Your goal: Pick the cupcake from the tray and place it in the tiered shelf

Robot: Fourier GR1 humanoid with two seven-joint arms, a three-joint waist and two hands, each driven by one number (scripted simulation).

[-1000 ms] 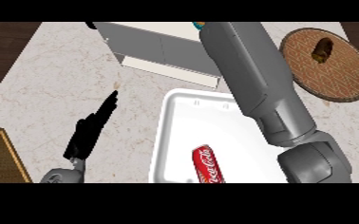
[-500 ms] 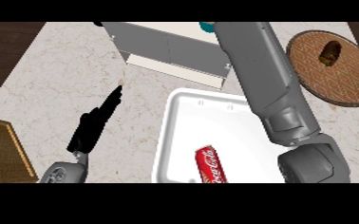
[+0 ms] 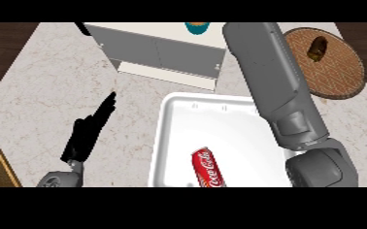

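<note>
A teal-wrapped cupcake (image 3: 198,27) shows only partly at the picture's top edge, at the back of the white and grey tiered shelf (image 3: 161,53). My right forearm (image 3: 265,73) stretches from the lower right up past the shelf's right end, and its hand is cut off beyond the top edge. Whether that hand holds the cupcake is hidden. The white tray (image 3: 166,131) lies below the shelf with a red cola can (image 3: 209,168) in it. My left hand (image 3: 87,133) rests open on the counter left of the tray, fingers straight.
A round wooden board (image 3: 331,75) with a small brown item (image 3: 317,48) lies at the upper right, close beside my right forearm. Pale marble counter (image 3: 50,82) spreads to the left, with a dark edge at the far left.
My right forearm has moved right, away from the shelf. The teal cupcake has shifted slightly left along the top edge. My left hand stays open in much the same place.
</note>
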